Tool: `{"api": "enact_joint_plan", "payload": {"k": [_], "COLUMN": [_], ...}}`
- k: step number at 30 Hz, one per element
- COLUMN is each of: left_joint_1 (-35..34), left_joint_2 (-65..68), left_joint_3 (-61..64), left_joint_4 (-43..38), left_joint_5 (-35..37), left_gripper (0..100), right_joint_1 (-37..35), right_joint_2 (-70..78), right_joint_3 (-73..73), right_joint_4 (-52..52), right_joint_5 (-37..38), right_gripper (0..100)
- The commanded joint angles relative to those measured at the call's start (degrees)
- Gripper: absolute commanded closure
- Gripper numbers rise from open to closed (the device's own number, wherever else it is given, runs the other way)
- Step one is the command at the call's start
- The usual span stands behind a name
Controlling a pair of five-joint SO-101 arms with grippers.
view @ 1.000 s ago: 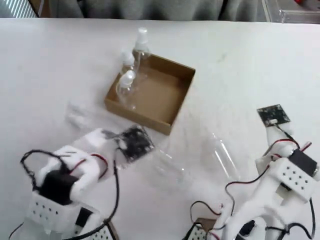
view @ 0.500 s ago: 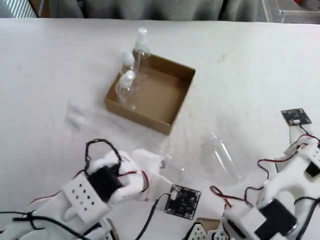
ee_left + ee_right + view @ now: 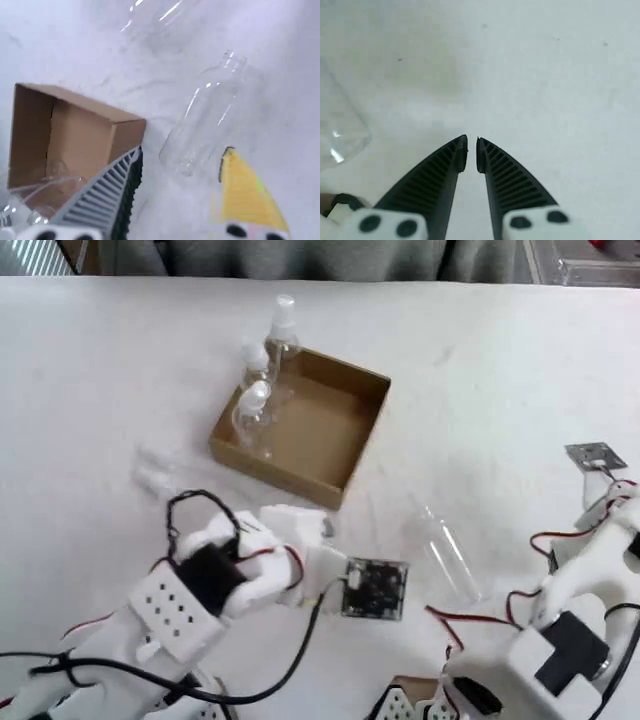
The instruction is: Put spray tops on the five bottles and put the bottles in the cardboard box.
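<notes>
Clear-plastic bottle [image 3: 202,117] lies capless near the cardboard box [image 3: 75,135], so I judge my spread-jawed left gripper [image 3: 182,150] should straddle its middle squarely, my right gripper [image 3: 471,147] nearly pressed together, farther from the box.

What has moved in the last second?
The left arm swung from the near-left toward the middle; the left gripper, open, now faces a lying uncapped bottle. The right arm drew back toward the right edge, the right gripper shut and empty. Nothing was grasped. The cardboard box, its sprayer bottles and the bottle lying right of centre stayed put.
</notes>
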Motion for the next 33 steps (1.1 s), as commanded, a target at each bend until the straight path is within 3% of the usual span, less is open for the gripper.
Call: {"api": "enact_joint_plan", "payload": {"k": [1,7,14,17,22,26,33], "left_joint_1": [-5.9,-10.3,-17.3,-20.6,-25.5,-34.1,-49.1], "left_joint_2": [-4.9,-5.1,-5.0,-5.4,-5.5,-5.1,-5.1], "left_joint_3": [-3.0,0.7,13.5,16.8,18.5,18.5,22.6], "left_joint_4": [1.3,-9.1,-29.2,-30.8,-26.2,-24.1,-29.2], "left_joint_5": [3.8,14.7,36.1,43.0,45.2,45.2,46.2], "left_gripper": [83,97,96,96,97,97,96], "right_joint_1": [-5.0,-15.3,-31.4,-36.6,-46.5,-54.9,-66.0], "right_joint_2": [-7.2,-17.9,-33.4,-38.2,-40.5,-40.9,-47.1], "right_joint_3": [-2.1,5.9,17.8,21.6,27.0,28.9,28.8], "right_joint_4": [6.9,8.8,7.3,3.5,2.3,3.2,6.4], "right_joint_5": [-0.8,-6.6,-12.7,-18.3,-21.4,-21.5,-20.8], "right_gripper": [98.2,98.2,98.2,98.2,98.2,98.2,98.2]}}
